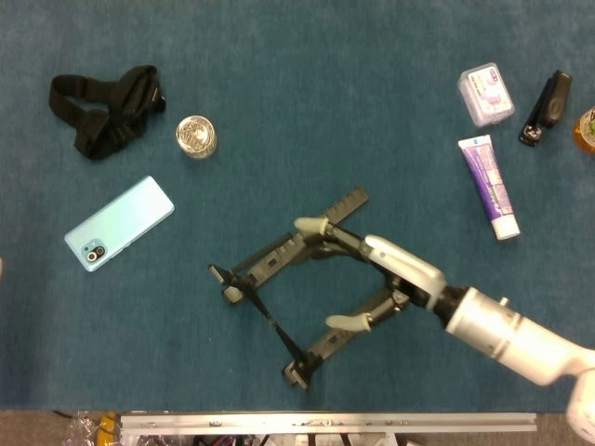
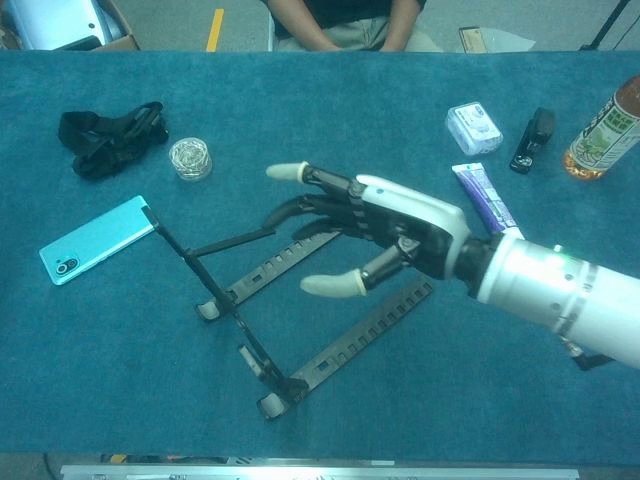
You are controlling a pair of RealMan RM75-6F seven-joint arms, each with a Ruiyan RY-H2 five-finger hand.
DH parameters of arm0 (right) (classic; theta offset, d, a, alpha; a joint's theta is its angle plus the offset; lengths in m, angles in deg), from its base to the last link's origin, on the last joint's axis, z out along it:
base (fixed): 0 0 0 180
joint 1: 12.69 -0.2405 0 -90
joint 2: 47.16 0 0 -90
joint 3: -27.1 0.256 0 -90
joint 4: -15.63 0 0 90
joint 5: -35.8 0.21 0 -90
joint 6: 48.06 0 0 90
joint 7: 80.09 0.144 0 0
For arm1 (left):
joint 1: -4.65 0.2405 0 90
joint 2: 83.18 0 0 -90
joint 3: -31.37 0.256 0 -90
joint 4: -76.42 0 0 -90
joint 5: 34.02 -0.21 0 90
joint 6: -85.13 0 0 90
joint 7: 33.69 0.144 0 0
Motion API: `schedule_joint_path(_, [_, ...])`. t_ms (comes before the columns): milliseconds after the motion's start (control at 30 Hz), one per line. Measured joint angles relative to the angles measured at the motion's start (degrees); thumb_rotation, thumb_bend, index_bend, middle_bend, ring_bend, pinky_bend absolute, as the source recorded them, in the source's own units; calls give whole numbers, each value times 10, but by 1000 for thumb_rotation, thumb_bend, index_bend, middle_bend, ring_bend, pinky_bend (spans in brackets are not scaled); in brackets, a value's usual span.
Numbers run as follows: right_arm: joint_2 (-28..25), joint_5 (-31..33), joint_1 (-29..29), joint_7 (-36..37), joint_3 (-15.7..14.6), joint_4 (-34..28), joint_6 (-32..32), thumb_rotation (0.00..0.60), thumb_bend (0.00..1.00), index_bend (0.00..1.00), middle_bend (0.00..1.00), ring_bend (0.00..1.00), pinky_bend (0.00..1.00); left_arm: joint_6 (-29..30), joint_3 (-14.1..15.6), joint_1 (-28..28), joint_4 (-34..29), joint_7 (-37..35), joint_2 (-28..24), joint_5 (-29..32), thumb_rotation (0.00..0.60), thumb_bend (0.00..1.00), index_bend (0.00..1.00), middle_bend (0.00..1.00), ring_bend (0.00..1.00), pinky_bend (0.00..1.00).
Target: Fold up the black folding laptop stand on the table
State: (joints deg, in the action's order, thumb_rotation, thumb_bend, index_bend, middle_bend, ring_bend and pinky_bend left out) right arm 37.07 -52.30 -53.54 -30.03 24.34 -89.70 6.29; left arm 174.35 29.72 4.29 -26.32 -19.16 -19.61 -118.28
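Note:
The black folding laptop stand lies spread on the blue cloth, two notched bars joined by a thin cross link. In the chest view its near bar lies bare, and a thin strut rises at the stand's left side. My right hand hovers over the gap between the bars, fingers spread and holding nothing. One fingertip reaches over the far bar. The chest view shows the same hand raised above the stand, apart from it. No left hand shows in either view.
A mint phone, a small round jar and a black strap lie at the left. A toothpaste tube, a clear box, a stapler and a bottle sit at the right. A person sits across the table.

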Motion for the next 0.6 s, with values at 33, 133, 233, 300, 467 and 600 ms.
schedule_joint_path(33, [5,6,-2,-2,6,2,-5,600,178,49,230,55,133,1,0,1,0,-1,-1,0,600,276,181,176,73,143])
schedule_joint_path(133, [23,28,-10,-7,24,10,-22,600,178,49,225,44,108,3,0,2,0,-4,-2,0,600,276,181,175,73,143])
schedule_joint_path(233, [43,52,-18,-12,42,23,-39,600,178,49,225,41,105,5,0,4,1,-7,-4,1,600,276,181,174,73,143])
schedule_joint_path(300, [59,66,-24,-18,54,33,-51,600,178,49,225,41,105,6,0,5,2,-9,-5,1,600,276,181,173,73,143])
schedule_joint_path(467, [90,97,-35,-32,71,55,-79,600,178,49,225,41,105,10,0,8,3,-14,-8,2,600,276,182,173,73,143])
schedule_joint_path(600, [115,114,-42,-39,78,73,-103,600,179,49,225,41,105,11,-1,10,3,-15,-10,2,600,276,181,173,73,143])
